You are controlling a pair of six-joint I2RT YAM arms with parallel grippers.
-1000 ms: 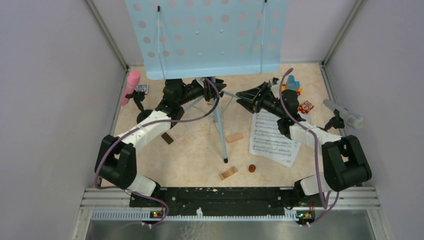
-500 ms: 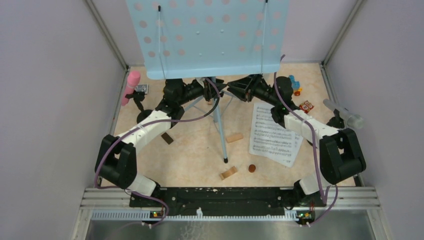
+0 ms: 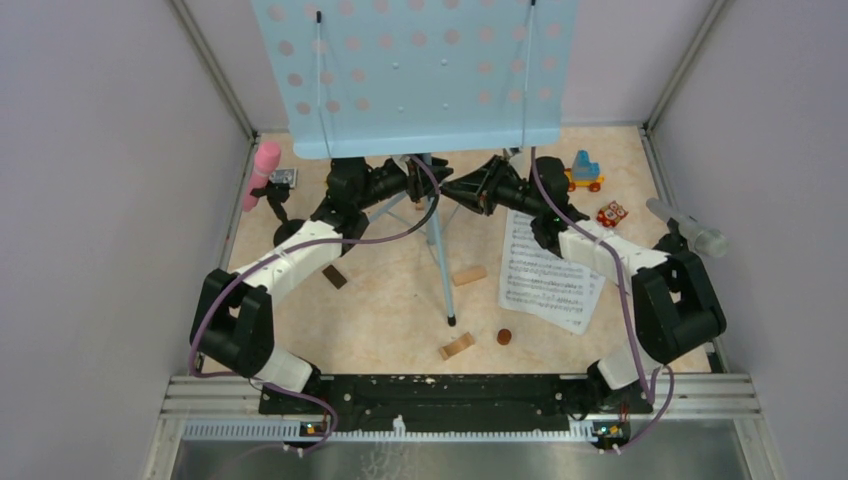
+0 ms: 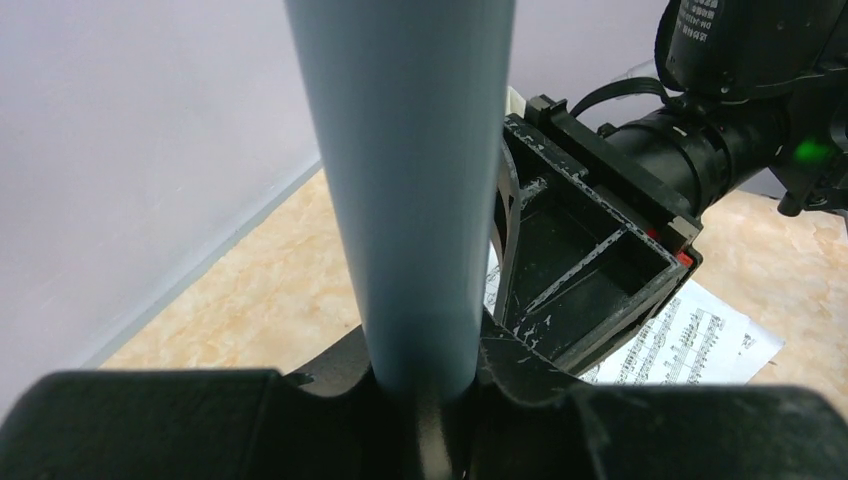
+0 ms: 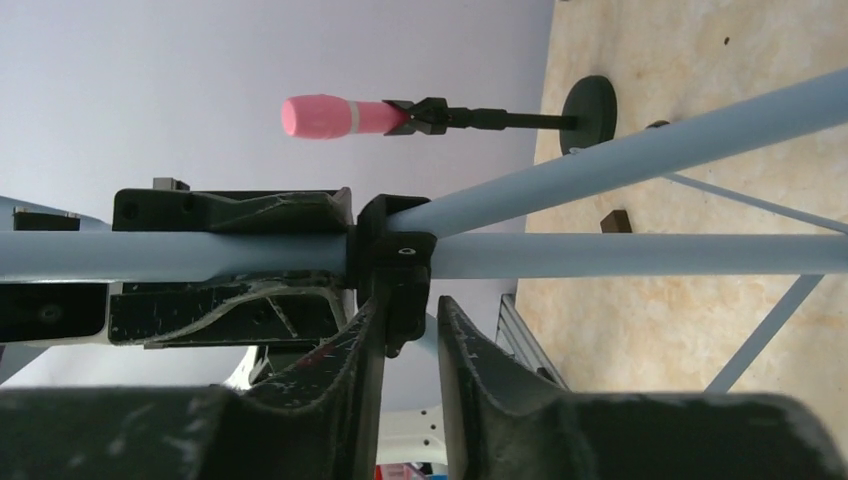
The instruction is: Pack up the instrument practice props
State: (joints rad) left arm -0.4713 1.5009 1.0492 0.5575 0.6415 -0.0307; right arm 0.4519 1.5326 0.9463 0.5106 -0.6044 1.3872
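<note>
**Top view.** We log the pale blue perforated music rack (image 3: 415, 75), a thin flat panel, standing at the far edge of the beige stone-patterned worktop (image 3: 380, 320) on slim grey-blue tubular tripod legs (image 3: 441, 265). The left claw (image 3: 410, 176) and right claw (image 3: 450, 188) meet beneath the rack from either side. White printed sheet-music pages (image 3: 550, 280) lie flat toward the right edge. The matte pink microphone (image 3: 265, 163) sits clipped at the left edge and the silver microphone (image 3: 690, 228) at the right edge. Nothing is packed yet.

**Left wrist view.** The left claw pinches the smooth round grey-blue post (image 4: 400, 180), one pad on each side. One ribbed, scuffed black finger (image 4: 585, 265) of the right claw lies just beside the post.

**Right wrist view.** The right claw's jaws bracket the boxy black plastic collar (image 5: 400, 265) where the legs join the post. They stand narrow, and we cannot tell whether they press it or ride just clear. The black round-based mic holder (image 5: 588, 103) carries the pink microphone at the worktop's left edge.

**Judgement.** The step in hand looks like collapsing the stand, with the left arm steadying and the right arm taking the collar. The next move calls for a firm squeeze on the collar, then a straight slide along the post. The tube looks slick, so the left hold must not slip. The top-heavy rack could tip.
</note>
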